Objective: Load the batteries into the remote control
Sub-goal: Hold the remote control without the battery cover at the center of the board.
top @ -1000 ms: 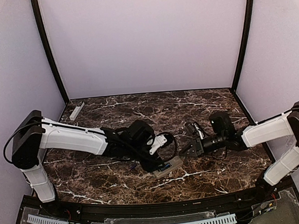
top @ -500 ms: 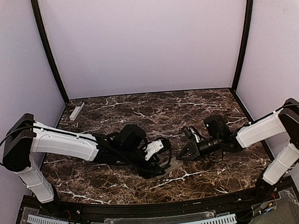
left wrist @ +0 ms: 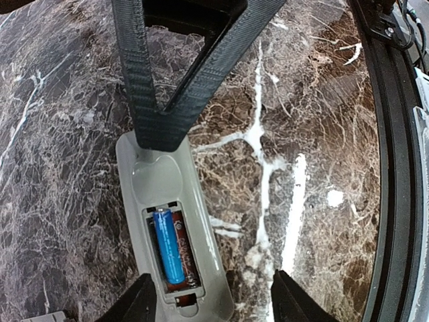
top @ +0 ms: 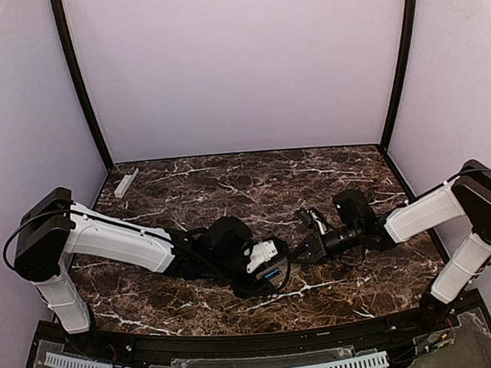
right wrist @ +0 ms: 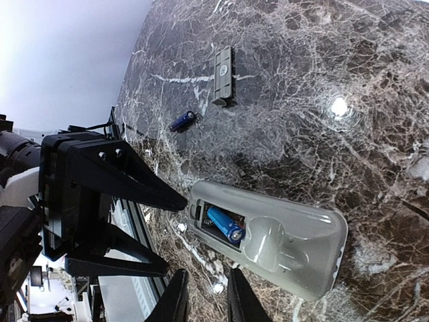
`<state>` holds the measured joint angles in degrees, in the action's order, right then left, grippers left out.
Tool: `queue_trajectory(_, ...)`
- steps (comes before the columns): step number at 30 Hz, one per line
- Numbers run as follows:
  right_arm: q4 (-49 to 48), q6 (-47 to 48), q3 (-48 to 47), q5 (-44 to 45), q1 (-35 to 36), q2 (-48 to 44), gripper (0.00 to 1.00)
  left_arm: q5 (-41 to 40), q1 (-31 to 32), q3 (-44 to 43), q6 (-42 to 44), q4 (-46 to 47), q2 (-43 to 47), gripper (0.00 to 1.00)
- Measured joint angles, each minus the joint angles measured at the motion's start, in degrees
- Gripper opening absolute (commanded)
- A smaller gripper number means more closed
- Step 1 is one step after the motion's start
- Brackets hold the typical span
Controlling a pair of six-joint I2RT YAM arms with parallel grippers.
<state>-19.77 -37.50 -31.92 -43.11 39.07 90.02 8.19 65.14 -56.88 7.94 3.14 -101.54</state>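
Lying face down on the surface (left wrist: pixel 322 121), the remote control (left wrist: pixel 171 221) has one battery (left wrist: pixel 169 247) in. The spare battery (right wrist: pixel 181 121) lies loose, nearer the left end effector (left wrist: pixel 213 298), which is spread. The right end effector (right wrist: pixel 204 295) is nearly pressed together, pinching nothing.

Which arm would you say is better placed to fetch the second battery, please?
Probably left: its pincer is open beside the remote, on the side nearest the loose battery. The right pincer is nearly closed at the remote's far side.
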Motion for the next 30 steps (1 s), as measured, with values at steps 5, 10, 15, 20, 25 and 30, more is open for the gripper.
queue_trajectory(5,-0.68,-0.35,-0.13,-0.31,0.28,0.63,0.19,-1.88,0.04,-0.37,-0.02,0.02,-1.05,0.54)
queue_trajectory(10,-1.31,-0.72,-0.13,-0.55,0.66,1.03,0.18,-2.56,0.11,-0.46,-0.04,0.0,-2.08,0.5)
queue_trajectory(15,-1.68,-0.9,-0.13,-0.57,0.76,1.31,0.18,-2.8,0.13,-0.79,-0.07,0.0,-2.97,0.46)
queue_trajectory(20,-1.75,-0.96,-0.13,-0.59,1.05,1.53,0.17,-2.78,0.13,-1.25,-0.09,0.0,-3.65,0.44)
queue_trajectory(25,-1.9,-0.98,-0.13,-0.59,1.09,1.77,0.17,-2.69,0.24,-1.38,-0.22,0.0,-4.46,0.43)
queue_trajectory(30,-1.92,-0.96,-0.13,-0.59,1.18,1.81,0.16,-2.78,0.35,-2.03,-0.46,-0.07,-5.01,0.42)
